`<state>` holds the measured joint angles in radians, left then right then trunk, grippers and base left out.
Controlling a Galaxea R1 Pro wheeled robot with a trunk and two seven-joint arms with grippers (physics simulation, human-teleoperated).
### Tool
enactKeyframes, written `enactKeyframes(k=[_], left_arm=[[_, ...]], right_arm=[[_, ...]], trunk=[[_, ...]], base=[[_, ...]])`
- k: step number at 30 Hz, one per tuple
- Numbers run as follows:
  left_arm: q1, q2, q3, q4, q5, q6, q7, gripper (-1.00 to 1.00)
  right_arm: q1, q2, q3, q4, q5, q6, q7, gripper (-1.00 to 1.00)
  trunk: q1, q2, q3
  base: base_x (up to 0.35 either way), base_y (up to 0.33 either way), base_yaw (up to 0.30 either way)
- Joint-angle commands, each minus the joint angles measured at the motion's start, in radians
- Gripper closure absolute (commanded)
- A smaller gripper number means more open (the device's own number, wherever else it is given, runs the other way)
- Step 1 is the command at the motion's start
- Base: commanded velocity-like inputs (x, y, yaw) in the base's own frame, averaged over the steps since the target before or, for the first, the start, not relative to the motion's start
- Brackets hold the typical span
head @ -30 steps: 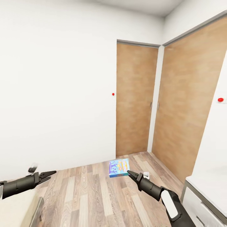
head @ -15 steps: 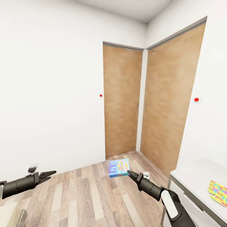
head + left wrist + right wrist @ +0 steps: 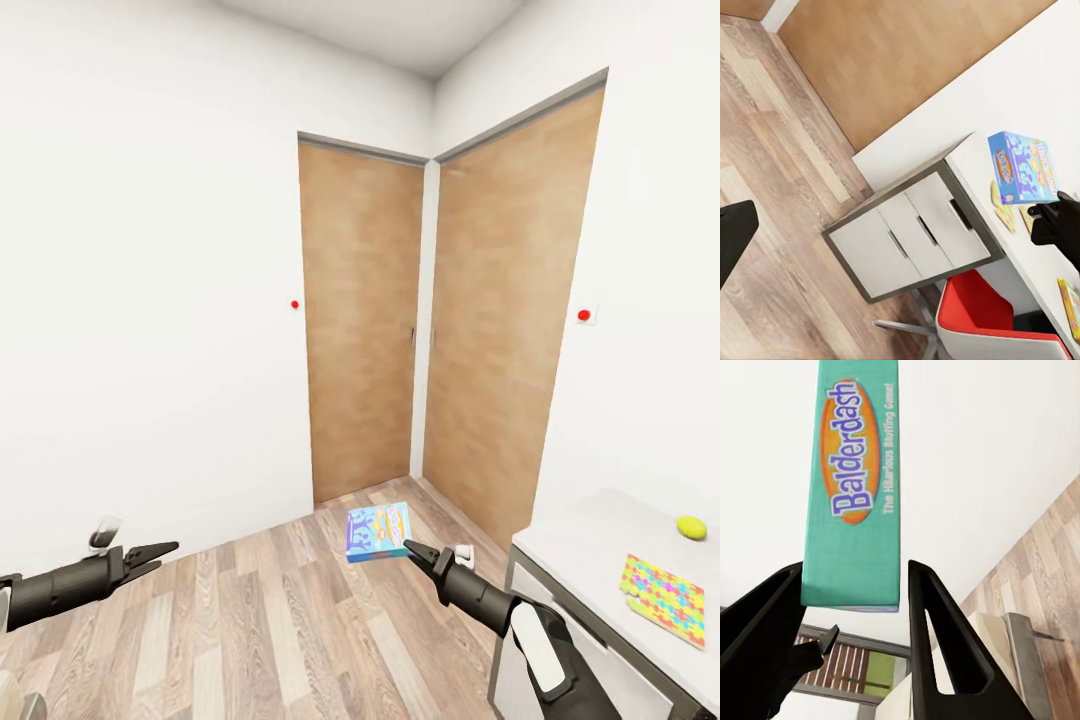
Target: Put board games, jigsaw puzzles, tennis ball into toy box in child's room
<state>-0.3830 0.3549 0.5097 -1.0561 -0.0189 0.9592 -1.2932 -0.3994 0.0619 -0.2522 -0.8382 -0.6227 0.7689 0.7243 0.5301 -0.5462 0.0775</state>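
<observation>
My right gripper is shut on a small blue board game, held flat in the air over the wood floor. The right wrist view shows its teal "Balderdash" edge clamped between the two fingers. My left gripper hangs open and empty at the left. The white table enters at the lower right, carrying one jigsaw puzzle and the tennis ball. In the left wrist view the held game sits above the table's top. The toy box is out of view.
Two wooden doors meet in the room's corner ahead, between white walls. The table's end has a grey unit with white drawers, and a red chair stands under the table. Wood-plank floor stretches ahead of me.
The whole view has swung right, so the camera turned. The puzzle, then the ball, came into sight. Both arms and the held game keep their places in the picture.
</observation>
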Motion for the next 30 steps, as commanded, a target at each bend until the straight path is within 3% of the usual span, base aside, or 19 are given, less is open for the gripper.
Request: enactKeyframes(k=[1,10,23,30], left_arm=[[0.000,0.000,0.001,0.000,-0.002,0.010,-0.005,-1.00],[0.000,0.000,0.001,0.000,-0.002,0.011,-0.006,-1.00],[-0.001,0.000,0.001,0.000,-0.001,0.012,-0.006,-1.00],[0.000,0.001,0.001,0.000,-0.001,0.012,-0.006,-1.00]], right_arm=[[-0.001,0.001,-0.004,0.000,0.001,0.006,0.003,1.00],[-0.001,0.001,-0.003,-0.001,0.000,0.001,0.003,1.00],[-0.001,0.002,-0.002,-0.001,0.000,-0.003,0.003,1.00],[0.000,0.001,-0.002,-0.002,0.001,-0.003,0.002,1.00]], trunk=[[0.000,-0.001,0.000],[0.000,-0.001,0.000],[0.000,-0.001,0.013],[0.000,-0.001,0.014]], base=[[0.000,0.000,-0.009],[0.000,0.000,-0.015],[0.000,0.000,-0.202],[0.000,0.000,-0.044]])
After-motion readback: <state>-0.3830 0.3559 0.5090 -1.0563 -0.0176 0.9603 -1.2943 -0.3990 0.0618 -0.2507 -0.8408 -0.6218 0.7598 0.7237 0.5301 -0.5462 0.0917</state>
